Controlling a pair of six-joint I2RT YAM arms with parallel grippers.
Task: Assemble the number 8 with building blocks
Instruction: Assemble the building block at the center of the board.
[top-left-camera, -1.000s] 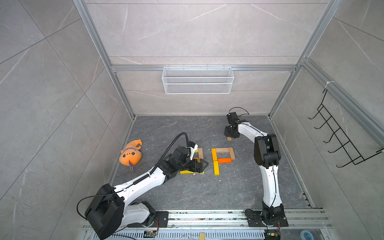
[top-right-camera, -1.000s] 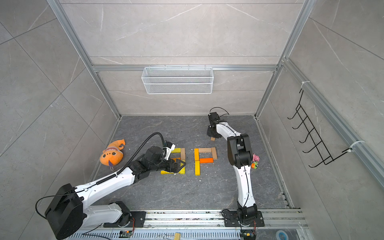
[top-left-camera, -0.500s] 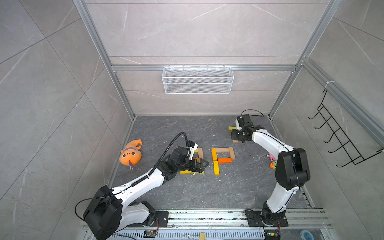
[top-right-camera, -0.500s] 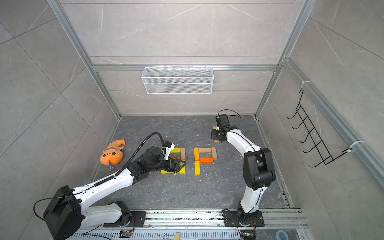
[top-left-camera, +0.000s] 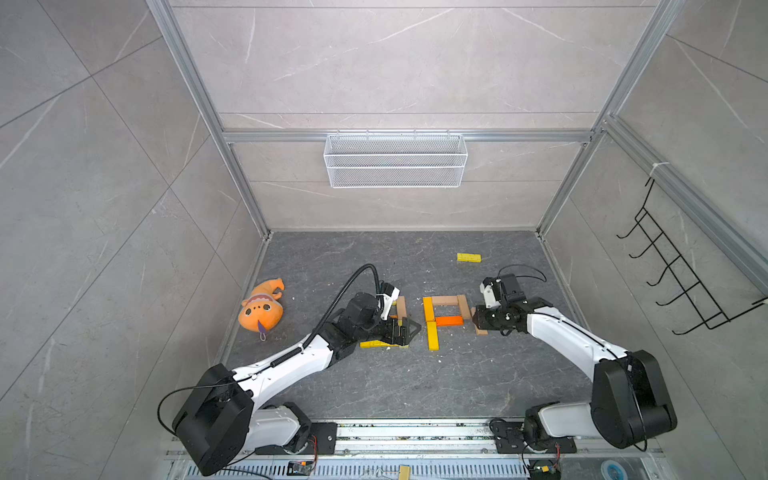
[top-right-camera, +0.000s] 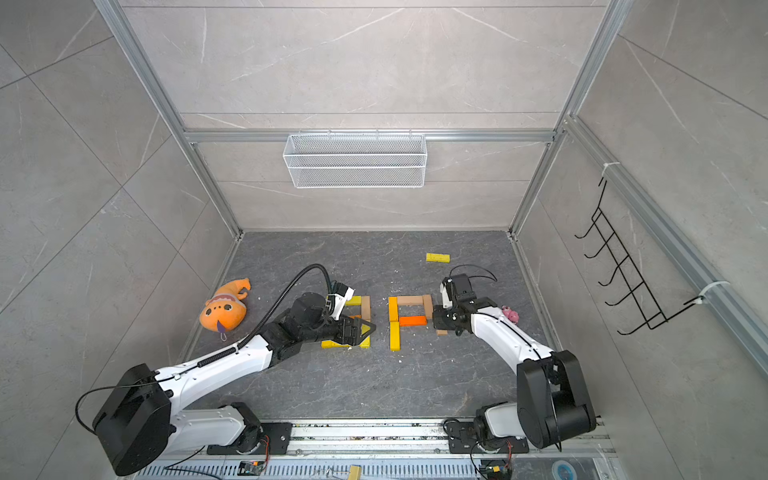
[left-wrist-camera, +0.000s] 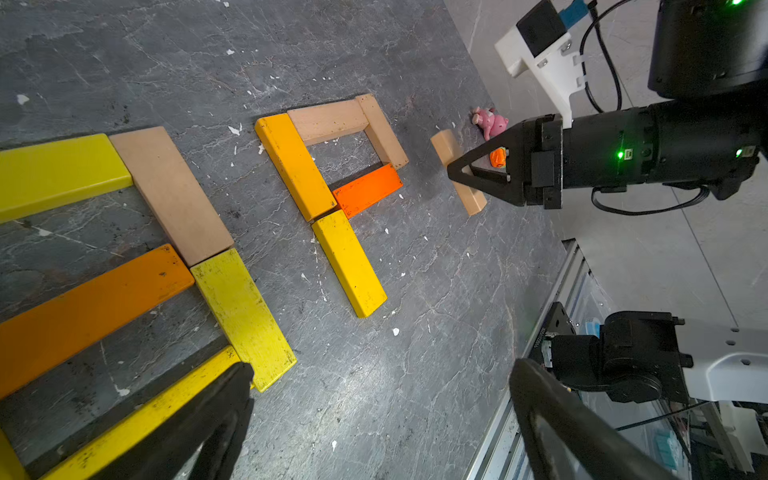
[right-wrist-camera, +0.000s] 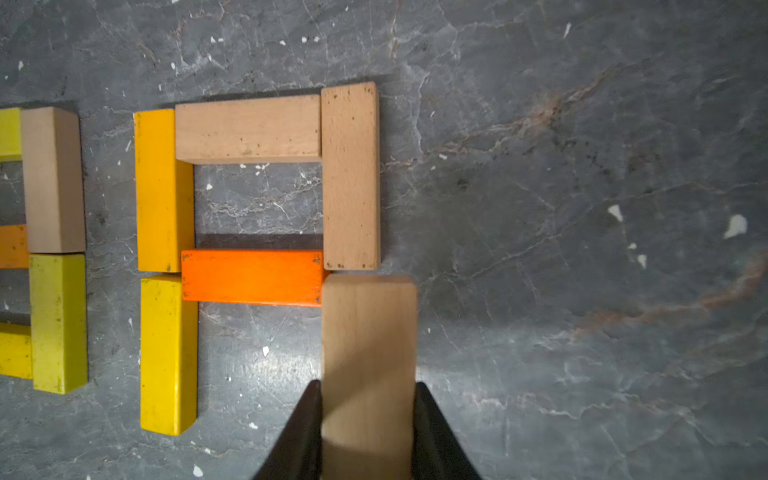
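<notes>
The left gripper (top-left-camera: 406, 328) is open as wide as it goes and holds nothing. It hangs over the near part of the left block shape (left-wrist-camera: 174, 195), a set of flat yellow, tan and orange wooden bars lying on the grey stone floor (top-left-camera: 374, 386). The right gripper (right-wrist-camera: 368, 392) is partly closed and pinches a tan wooden block (right-wrist-camera: 368, 328) by its long sides. This block is just beside the right block shape (top-left-camera: 432, 338), close to the end of the orange bar (top-left-camera: 449, 321) and the tan side bar (top-left-camera: 462, 306); I cannot tell if it touches the floor. An orange plush toy (top-left-camera: 262, 307) lies well out on the left gripper's side, and a tiny pink toy (top-right-camera: 510, 314) lies near the right gripper. Farther back one yellow block (top-left-camera: 468, 257) lies alone. A white wire basket (top-left-camera: 395, 160) hangs on the back wall (top-left-camera: 395, 75)
</notes>
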